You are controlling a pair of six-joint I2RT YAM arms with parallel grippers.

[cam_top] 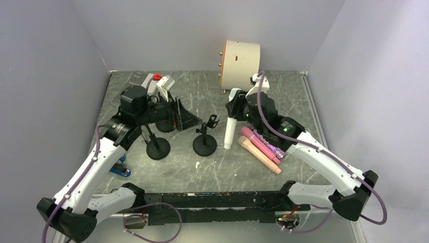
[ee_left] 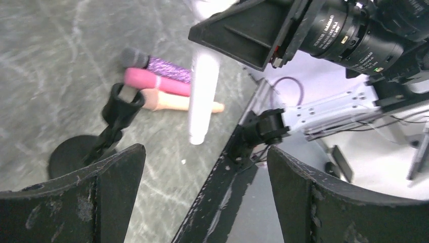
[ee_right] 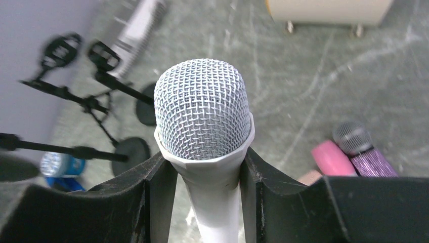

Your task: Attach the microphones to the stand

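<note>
Carrying step: right hand [ee_right: 206, 174] clamped on the white microphone [ee_right: 202, 111] below its head, left hand [ee_left: 205, 162] spread wide, empty — next, I judge, align its shaft with the nearest stand clip [cam_top: 212, 121].

The white microphone [cam_top: 229, 132] is held upright, mesh head up, just right of the rightmost stand [cam_top: 205, 137], while the pink microphone [cam_top: 260, 144], peach microphone [cam_top: 259, 154] and purple glitter microphone [cam_top: 271, 147] lie side by side farther right.

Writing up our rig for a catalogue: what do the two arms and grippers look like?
The left arm and right arm have white shells with black joints. A purple cable runs along each. The left gripper and right gripper have broad, scuffed matte-black fingers. A green light glows near the right wrist.
</note>
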